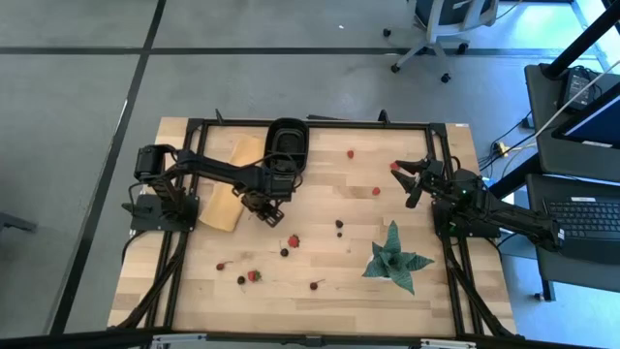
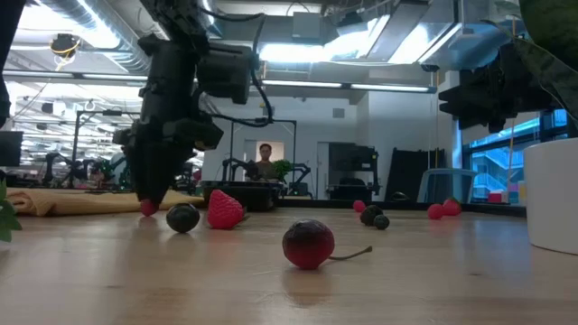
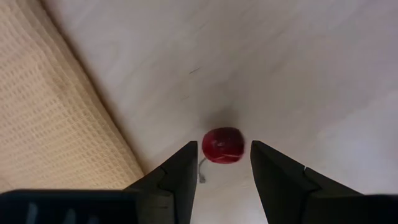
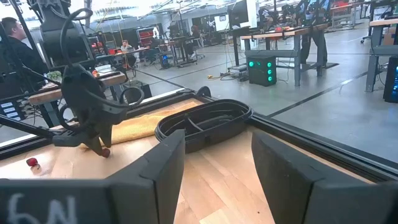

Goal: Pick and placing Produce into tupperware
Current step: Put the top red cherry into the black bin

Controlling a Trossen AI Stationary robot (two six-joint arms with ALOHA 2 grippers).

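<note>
Left gripper [image 3: 221, 165]: jaws partly open, straddling a red cherry [image 3: 222, 145] on the wooden table [image 1: 320, 291]. A visible gap stands on each side of the fruit, and neither finger touches it. In the low view this gripper's tip [image 2: 149, 200] is down at the table surface with the red fruit at its foot. It works just beside the tan waffle-weave cloth [image 1: 231, 184], near the front of the tupperware.

Right gripper [image 1: 415, 177]: jaws parted about halfway, holding nothing. It hangs over the table's right side and faces across toward the tupperware and the left arm.

Tupperware [image 1: 287, 142]: black tub at the table's far edge, just behind the left gripper. The right wrist view [image 4: 205, 121] shows a divider inside and no fruit in the part that can be seen.

Produce, loose on the table:
- strawberry [image 1: 293, 240] and dark berry [image 1: 285, 252], near the middle;
- two dark berries [image 1: 340, 227], close together;
- strawberry [image 1: 254, 276] with a dark berry [image 1: 241, 280] just beside it, toward the near edge;
- cherries with stems [image 1: 221, 265] [image 1: 314, 285];
- small red fruits [image 1: 351, 153] [image 1: 376, 191] [image 1: 394, 166], between the tupperware and the right gripper.

Green spiky plant [image 1: 394, 258]: stands on the table's right side, near the right arm.
</note>
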